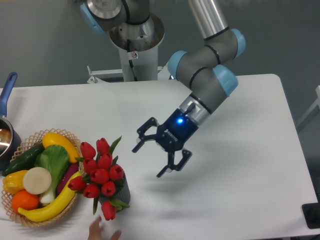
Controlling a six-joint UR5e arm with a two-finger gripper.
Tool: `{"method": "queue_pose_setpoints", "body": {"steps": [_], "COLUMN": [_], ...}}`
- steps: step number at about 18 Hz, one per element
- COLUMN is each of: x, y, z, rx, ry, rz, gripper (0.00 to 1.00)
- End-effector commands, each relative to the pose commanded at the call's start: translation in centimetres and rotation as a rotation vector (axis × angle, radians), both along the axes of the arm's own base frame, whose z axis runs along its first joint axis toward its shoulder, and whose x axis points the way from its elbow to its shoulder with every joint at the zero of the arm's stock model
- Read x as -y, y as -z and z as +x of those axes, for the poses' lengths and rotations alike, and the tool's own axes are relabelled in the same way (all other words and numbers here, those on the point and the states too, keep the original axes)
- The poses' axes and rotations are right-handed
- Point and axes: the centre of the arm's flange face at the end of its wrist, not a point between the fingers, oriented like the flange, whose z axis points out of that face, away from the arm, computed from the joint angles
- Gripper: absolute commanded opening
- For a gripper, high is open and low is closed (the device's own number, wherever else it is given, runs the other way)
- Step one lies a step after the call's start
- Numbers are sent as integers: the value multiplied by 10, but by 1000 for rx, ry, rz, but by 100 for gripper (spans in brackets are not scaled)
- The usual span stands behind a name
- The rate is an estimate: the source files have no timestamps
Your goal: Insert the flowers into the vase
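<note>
The flowers [100, 174] stand in the vase [123, 190] beside the wicker basket [30, 219], the gripper [154, 160] apart, jaws wide and empty.

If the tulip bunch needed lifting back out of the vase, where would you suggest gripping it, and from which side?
Probably around the cluster of heads, coming from above. The tulips stand in the vase with stems hidden, so only buds and leaves are reachable. The basket crowds the left side, while the open end effector hangs over bare table on the right.

Flowers [100, 175] stand in vase [123, 192]; hand [154, 158] spread, apart.
</note>
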Motion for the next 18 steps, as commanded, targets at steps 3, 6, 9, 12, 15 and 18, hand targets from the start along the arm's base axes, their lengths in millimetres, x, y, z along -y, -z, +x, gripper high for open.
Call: {"method": "queue_pose_setpoints", "body": {"steps": [3,6,9,12,15,18], "x": [16,39,53,66,72,78], "y": [2,-2,4,8,5,-2], "z": [-14,-38,-51,-64,-73,-77], "rx": [-36,-77,-112,-188,-261,-331], "ry": [-19,-61,-104,-146,-182,-216], "rz": [8,10,-70,-202,-333,-448], "gripper": [100,100,100,100,100,100]}}
